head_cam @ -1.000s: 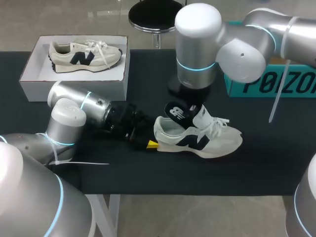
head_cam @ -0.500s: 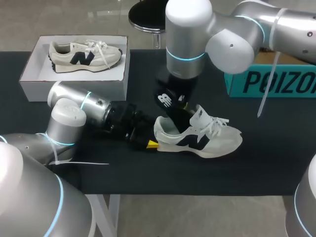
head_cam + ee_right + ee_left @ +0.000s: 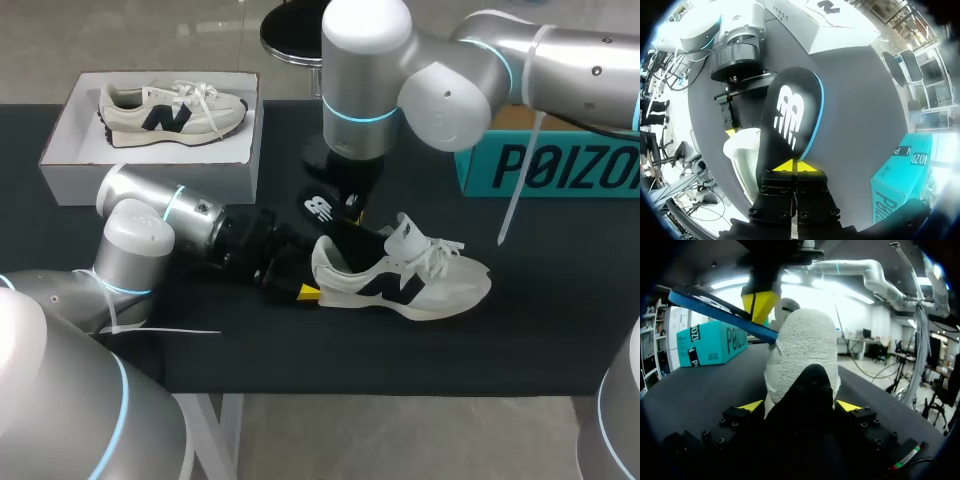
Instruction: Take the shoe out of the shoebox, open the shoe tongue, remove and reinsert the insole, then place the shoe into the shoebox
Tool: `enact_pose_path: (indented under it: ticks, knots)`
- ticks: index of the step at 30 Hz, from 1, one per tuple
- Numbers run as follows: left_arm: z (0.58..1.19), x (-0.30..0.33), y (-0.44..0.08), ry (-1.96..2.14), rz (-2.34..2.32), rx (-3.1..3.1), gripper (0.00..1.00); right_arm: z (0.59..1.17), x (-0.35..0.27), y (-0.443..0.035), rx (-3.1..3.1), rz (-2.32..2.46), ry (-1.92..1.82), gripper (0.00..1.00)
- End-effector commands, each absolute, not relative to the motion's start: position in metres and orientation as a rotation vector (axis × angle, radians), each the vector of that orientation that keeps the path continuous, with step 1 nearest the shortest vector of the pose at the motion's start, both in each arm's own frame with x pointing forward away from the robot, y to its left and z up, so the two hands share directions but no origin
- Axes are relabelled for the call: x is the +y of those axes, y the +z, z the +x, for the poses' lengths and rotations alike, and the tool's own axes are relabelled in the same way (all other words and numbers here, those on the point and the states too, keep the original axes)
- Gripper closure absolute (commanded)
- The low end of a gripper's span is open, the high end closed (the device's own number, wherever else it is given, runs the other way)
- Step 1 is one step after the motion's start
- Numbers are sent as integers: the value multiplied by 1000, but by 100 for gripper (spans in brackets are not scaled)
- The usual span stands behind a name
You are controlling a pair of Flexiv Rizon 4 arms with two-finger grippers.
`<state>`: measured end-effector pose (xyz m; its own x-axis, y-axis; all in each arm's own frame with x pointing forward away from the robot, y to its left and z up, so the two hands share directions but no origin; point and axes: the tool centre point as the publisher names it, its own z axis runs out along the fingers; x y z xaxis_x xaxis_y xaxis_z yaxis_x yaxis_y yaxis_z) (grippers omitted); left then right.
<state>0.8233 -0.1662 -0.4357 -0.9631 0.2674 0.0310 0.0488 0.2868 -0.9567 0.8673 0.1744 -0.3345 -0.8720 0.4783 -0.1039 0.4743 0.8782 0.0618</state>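
Shoe is lying on its sole on the table, middle-near, toe pointing right, tongue flipped up; well apart from the white shoebox at far left, which is holding a second shoe.

Left gripper is lying low at the heel, fingers clamped on it from both sides; likely pinning the shoe down so it isn't lifting with the pull.

Insole, black with a white logo, is hanging tilted above the shoe opening, toward the heel; right gripper is coming down from above with its yellow tips pressed together on the insole's edge; judging the insole removal step is under way.

Head view is showing the right fingers' yellow tip below the wrist; right wrist view is showing the pinch and the logo face.

Left wrist view is showing both yellow tips flanking the heel, and the insole's blue underside slanting behind the heel collar; can't tell whether its end is clear of the opening.

Teal box is sitting at far right, unused.
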Motion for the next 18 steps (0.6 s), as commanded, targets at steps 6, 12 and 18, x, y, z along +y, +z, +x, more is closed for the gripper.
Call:
enact_pose_path:
  ticks: [6, 12, 18]
  knots:
    - [823, -168, -438, 1747, -294, -2368, 100, 863, 173, -340, 2939, 753, 76, 100]
    - [823, -168, -438, 1747, -294, -2368, 100, 861, 170, -338, 2944, 741, 71, 71]
    - [823, -168, -438, 1747, -294, -2368, 100, 859, 167, -337, 2953, 734, 100, 56]
